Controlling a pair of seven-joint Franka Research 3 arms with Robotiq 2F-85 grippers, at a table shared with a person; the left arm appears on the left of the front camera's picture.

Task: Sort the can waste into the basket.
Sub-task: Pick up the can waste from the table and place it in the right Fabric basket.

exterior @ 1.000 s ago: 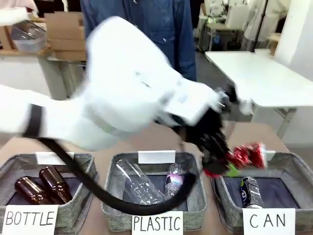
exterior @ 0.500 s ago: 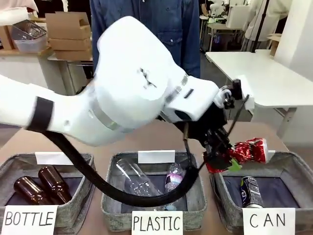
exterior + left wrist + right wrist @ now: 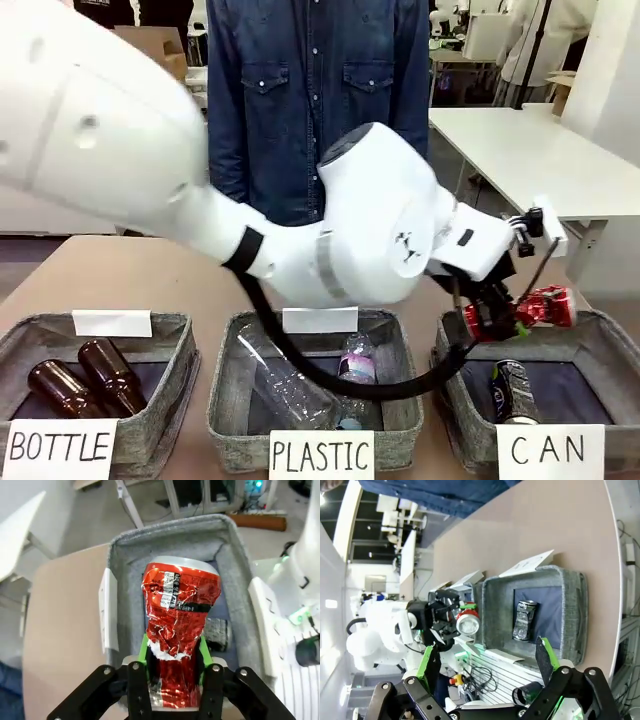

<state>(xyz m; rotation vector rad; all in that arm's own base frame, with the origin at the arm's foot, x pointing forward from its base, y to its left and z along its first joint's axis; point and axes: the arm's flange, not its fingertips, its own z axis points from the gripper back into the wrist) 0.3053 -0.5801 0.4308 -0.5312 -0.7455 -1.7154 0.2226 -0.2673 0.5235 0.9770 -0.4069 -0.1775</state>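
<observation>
A crushed red can (image 3: 545,305) hangs sideways over the grey CAN basket (image 3: 604,338), with my left gripper (image 3: 498,319) shut on its lower end. The left wrist view looks down on that red can (image 3: 180,605) between the green pads (image 3: 144,650), with the basket (image 3: 227,535) right below it. A dented silver and dark blue can (image 3: 513,389) lies on the basket's dark bottom, and part of it (image 3: 217,634) peeks out beside the red one. My right gripper (image 3: 487,662) stands open and apart, looking at the basket (image 3: 572,595), the silver can (image 3: 522,620) and the red can (image 3: 468,623).
The PLASTIC basket (image 3: 228,400) in the middle holds clear bottles (image 3: 290,385). The BOTTLE basket (image 3: 180,335) on the left holds two brown bottles (image 3: 85,380). A person in a denim shirt (image 3: 310,100) stands at the far side. My left arm (image 3: 370,235) spans the table's middle.
My left arm has swung to the right with the red can, carrying it from the basket's left rim to over its inside. The right gripper stays open.
</observation>
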